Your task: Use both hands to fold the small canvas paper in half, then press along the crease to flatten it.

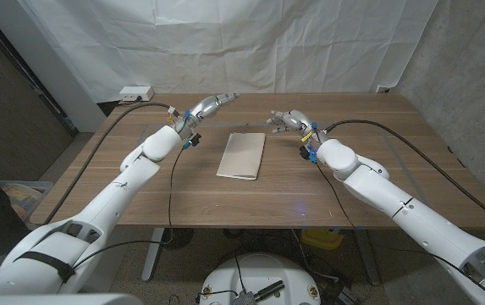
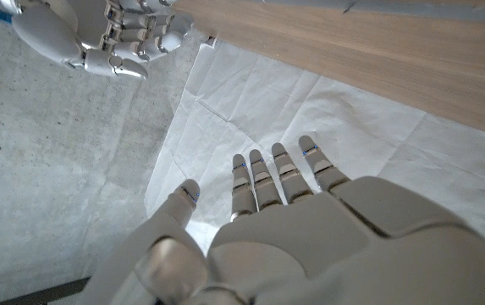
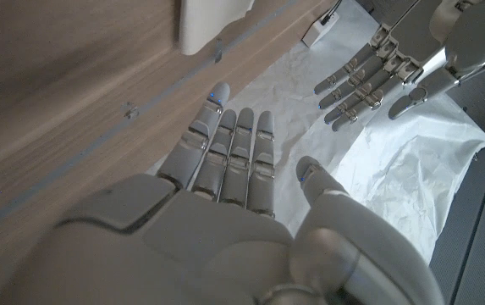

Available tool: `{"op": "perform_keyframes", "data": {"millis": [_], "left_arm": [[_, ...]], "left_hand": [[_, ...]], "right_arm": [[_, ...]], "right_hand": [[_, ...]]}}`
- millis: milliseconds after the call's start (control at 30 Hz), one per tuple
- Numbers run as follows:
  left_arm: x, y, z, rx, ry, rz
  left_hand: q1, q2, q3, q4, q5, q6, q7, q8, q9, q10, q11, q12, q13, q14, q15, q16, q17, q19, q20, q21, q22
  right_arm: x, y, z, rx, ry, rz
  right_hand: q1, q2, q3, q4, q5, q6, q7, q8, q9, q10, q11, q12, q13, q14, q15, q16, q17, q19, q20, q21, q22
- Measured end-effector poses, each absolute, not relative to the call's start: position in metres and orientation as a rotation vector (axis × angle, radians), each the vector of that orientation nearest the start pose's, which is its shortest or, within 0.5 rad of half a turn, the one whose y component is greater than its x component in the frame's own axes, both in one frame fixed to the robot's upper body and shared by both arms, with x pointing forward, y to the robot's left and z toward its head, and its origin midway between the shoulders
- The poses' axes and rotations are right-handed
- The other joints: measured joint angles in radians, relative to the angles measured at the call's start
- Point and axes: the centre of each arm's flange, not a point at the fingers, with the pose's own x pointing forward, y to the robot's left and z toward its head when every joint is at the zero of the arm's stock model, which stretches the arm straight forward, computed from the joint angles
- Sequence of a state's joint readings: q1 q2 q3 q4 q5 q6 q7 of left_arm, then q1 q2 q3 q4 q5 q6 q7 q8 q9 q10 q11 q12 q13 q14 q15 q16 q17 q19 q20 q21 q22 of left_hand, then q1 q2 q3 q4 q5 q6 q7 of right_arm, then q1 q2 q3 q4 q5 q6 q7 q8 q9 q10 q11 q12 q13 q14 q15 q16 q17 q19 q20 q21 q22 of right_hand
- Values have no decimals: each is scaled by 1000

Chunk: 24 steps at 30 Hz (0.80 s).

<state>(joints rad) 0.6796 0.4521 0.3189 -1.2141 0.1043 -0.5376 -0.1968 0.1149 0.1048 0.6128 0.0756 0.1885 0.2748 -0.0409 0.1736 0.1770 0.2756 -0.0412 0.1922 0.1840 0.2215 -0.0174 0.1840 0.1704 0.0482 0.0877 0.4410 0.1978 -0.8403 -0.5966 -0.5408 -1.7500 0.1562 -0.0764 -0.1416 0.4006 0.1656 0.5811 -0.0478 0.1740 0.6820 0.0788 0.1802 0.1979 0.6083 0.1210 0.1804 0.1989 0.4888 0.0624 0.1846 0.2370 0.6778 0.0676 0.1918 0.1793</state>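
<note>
Canvas paper (image 1: 242,155) lies in the middle of the head view on the wooden table (image 1: 183,199), between the two hands, and looks already narrow and doubled, though whether it is folded cannot be told for sure.

Starting from the hands: the left hand (image 1: 206,107) hangs in the upper middle-left of the head view, above and to the left of the sheet, fingers straight and spread, gripping nothing. The left wrist view shows its fingers (image 2: 263,178) extended with nothing in them. The right hand (image 1: 290,121) hovers in the upper middle-right, just beside the sheet's top right corner, also released; its fingers (image 3: 234,144) are straight and together in the right wrist view, with a corner of the sheet (image 3: 212,21) near that frame's top.

Judging from this, the step in hand is likely drawing back from the sheet. If the crease still needs pressing, both hands should descend together, one steadying the sheet while the other runs along the long edge, so it does not slide.
</note>
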Motion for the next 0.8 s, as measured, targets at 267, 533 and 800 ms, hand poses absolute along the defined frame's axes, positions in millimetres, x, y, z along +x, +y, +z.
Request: {"op": "perform_keyframes", "data": {"millis": [267, 533, 800], "left_arm": [[628, 241, 59, 597, -953, -330], [620, 249, 61, 514, -1000, -348], [613, 259, 63, 446, -1026, -366]], "left_hand": [[5, 5, 1, -7, -4, -19, -10, 0, 0, -9, -9, 0, 0, -6, -6, 0, 0, 0, 0, 0, 0], [5, 5, 1, -15, -4, -32, -21, 0, 0, -22, -14, 0, 0, -11, -11, 0, -3, -8, -7, -5, 0], [5, 4, 1, -24, -8, -48, -23, 0, 0, -28, -18, 0, 0, -20, -9, -7, -3, -8, -7, -5, 0]], "right_arm": [[595, -172, 8, -393, -705, 231], [597, -175, 8, -270, -776, 226], [598, -177, 5, -148, -829, 225]], "right_hand": [[20, -20, -6, -40, 0, -74, -9, -7, -3, -30, -2, 0, 0, -13, 7, 0, -12, -18, 8, 0, -3], [32, -32, -9, -63, 0, -77, -9, -3, -3, -38, 0, 5, 0, -21, 7, 0, -19, -25, 4, 0, -3], [39, -39, -5, -75, 0, -76, -8, 1, -3, -36, 2, 5, 0, -17, 4, 0, -28, -25, 4, 0, -3]]}}
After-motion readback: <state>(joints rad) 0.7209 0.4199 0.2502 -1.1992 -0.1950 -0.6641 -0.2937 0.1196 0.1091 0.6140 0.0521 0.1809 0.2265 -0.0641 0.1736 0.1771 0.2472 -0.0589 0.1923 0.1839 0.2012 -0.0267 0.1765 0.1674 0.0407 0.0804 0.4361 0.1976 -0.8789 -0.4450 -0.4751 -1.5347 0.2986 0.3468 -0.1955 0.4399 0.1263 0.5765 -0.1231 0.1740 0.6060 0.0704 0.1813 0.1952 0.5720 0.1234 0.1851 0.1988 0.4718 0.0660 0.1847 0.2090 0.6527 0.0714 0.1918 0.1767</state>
